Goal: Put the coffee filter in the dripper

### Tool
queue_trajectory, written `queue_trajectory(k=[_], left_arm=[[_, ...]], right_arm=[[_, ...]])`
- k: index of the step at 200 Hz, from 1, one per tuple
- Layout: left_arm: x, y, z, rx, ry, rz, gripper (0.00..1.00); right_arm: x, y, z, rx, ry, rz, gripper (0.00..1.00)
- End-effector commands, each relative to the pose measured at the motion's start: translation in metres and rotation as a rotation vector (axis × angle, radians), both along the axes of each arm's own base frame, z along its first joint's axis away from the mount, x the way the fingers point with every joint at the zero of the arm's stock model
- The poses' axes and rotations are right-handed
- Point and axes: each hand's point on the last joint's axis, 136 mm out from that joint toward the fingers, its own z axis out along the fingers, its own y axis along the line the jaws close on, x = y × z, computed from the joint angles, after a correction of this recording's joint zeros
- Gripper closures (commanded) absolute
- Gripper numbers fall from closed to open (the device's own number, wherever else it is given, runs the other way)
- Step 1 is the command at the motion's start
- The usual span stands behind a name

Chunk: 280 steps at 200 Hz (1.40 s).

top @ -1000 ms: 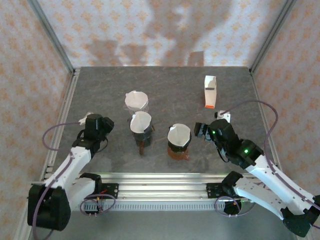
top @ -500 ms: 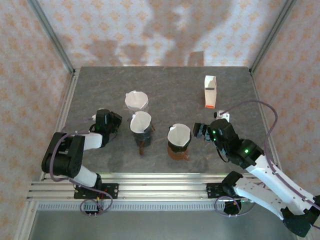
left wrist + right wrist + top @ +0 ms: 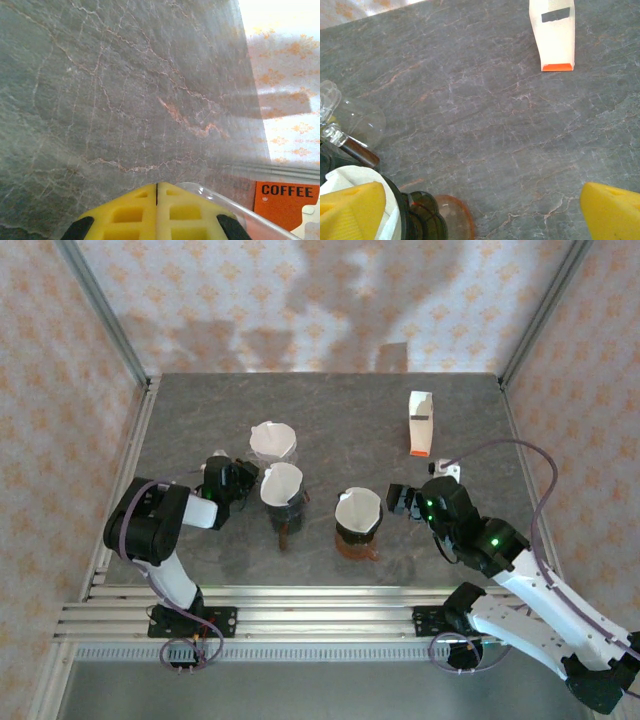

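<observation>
Left gripper (image 3: 157, 212) is seen clamped shut, arm folded low; right gripper (image 3: 481, 207) is held wide open, arm stretched forward.

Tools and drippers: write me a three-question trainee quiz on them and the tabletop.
1. True or false: the left tool is shut.
2. The white-and-orange carton sits at the table's: A) far right, B) near left, C) centre.
3. Fill in: the right tool, beside the amber glass dripper, is ___.
Key: 1 true; 2 A; 3 open.
</observation>
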Motion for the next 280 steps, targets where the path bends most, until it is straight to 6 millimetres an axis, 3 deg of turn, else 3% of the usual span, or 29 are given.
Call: queue_trajectory(k=[1, 90, 130, 137, 189, 192, 228, 280], left_arm=[[0.013, -0.017, 0.020, -0.030, -0.086, -0.050, 1.00], [0.019, -0.054, 0.018, -0.080, -0.112, -0.172, 1.00], [0.024, -0.069, 0.026, -0.141, -0.162, -0.233, 1.00], [0.024, -0.070, 0.015, -0.152, -0.142, -0.237, 1.00], [0.016, -0.055, 0.003, -0.113, -0.103, -0.172, 1.00], [0.017, -0.055, 0.014, -0.113, -0.127, -0.169, 1.00], [0.011, -0.043, 0.028, -0.065, -0.140, -0.130, 1.00], [-0.013, -0.005, 0.031, 0.008, -0.082, -0.018, 1.00]], right_arm=[[0.000, -0.005, 0.012, -0.005, -0.026, -0.014, 0.01], [0.000, -0.002, 0.008, 0.001, -0.008, -0.010, 0.01], [0.001, -0.002, 0.007, 0.006, -0.008, -0.011, 0.01], [0.001, -0.002, 0.007, 0.007, -0.007, -0.011, 0.01], [-0.001, -0.007, 0.003, 0.000, 0.013, -0.040, 0.01], [-0.001, -0.008, 0.002, -0.004, 0.016, -0.043, 0.01], [-0.009, -0.018, -0.012, -0.017, 0.067, -0.087, 0.01], [-0.034, -0.038, -0.042, -0.026, 0.154, -0.129, 0.01]])
